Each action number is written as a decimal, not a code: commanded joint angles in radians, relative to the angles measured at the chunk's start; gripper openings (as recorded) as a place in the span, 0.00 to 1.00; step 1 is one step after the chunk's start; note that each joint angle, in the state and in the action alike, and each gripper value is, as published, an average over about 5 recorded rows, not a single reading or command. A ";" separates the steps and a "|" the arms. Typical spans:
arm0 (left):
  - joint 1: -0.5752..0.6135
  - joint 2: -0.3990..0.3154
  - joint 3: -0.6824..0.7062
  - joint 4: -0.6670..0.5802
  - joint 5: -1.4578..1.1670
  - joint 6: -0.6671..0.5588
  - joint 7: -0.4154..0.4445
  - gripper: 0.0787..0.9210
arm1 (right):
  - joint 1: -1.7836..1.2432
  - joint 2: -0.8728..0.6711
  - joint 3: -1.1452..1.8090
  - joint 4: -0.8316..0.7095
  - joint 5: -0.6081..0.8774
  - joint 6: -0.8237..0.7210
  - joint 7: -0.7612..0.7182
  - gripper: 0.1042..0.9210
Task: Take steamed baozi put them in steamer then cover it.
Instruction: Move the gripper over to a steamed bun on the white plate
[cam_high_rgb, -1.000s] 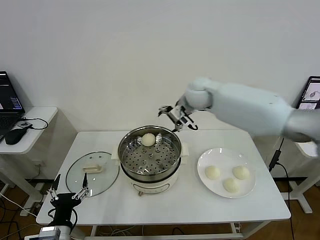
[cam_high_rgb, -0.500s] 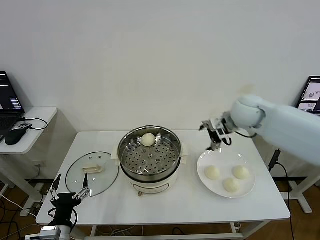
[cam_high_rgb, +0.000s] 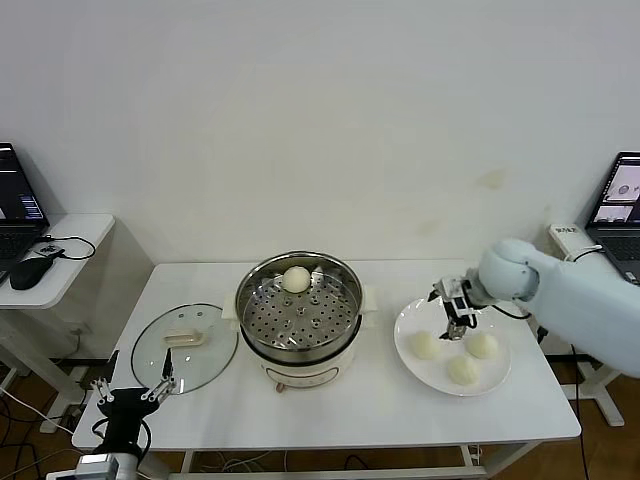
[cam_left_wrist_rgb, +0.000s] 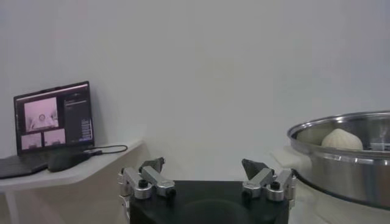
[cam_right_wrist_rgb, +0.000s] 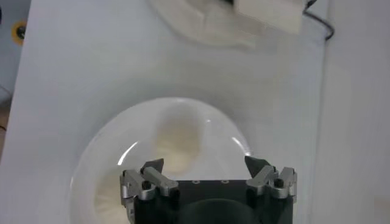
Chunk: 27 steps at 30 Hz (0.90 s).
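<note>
The steamer (cam_high_rgb: 300, 318) stands mid-table with one baozi (cam_high_rgb: 296, 279) at the back of its perforated tray. Three more baozi (cam_high_rgb: 425, 345) lie on a white plate (cam_high_rgb: 412, 364) to its right. My right gripper (cam_high_rgb: 458, 322) hangs open just above the plate's far side, over the left-hand bun and holding nothing. Its wrist view shows that gripper (cam_right_wrist_rgb: 205, 165) with jaws wide apart and a baozi (cam_right_wrist_rgb: 177, 143) below. The glass cover (cam_high_rgb: 160, 350) lies flat on the table, left of the steamer. My left gripper (cam_high_rgb: 131, 393) waits open at the front left corner.
A side table (cam_high_rgb: 70, 240) with a laptop and mouse stands at far left; another laptop (cam_high_rgb: 622, 195) is at far right. In the left wrist view, the steamer's steel rim (cam_left_wrist_rgb: 341, 155) lies close beside the left gripper (cam_left_wrist_rgb: 204, 164).
My right arm swung from behind the steamer over to the right and came down over the plate of buns. The left arm stayed put.
</note>
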 joint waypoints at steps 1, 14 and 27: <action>0.001 -0.001 0.000 0.000 0.000 -0.001 0.000 0.88 | -0.094 0.067 0.032 -0.085 -0.050 0.004 -0.004 0.87; 0.007 -0.009 0.000 0.000 0.001 -0.004 -0.001 0.88 | -0.124 0.106 0.043 -0.129 -0.082 0.002 0.002 0.79; 0.005 -0.017 0.005 0.006 0.003 -0.007 -0.002 0.88 | -0.151 0.118 0.078 -0.163 -0.099 0.019 0.012 0.67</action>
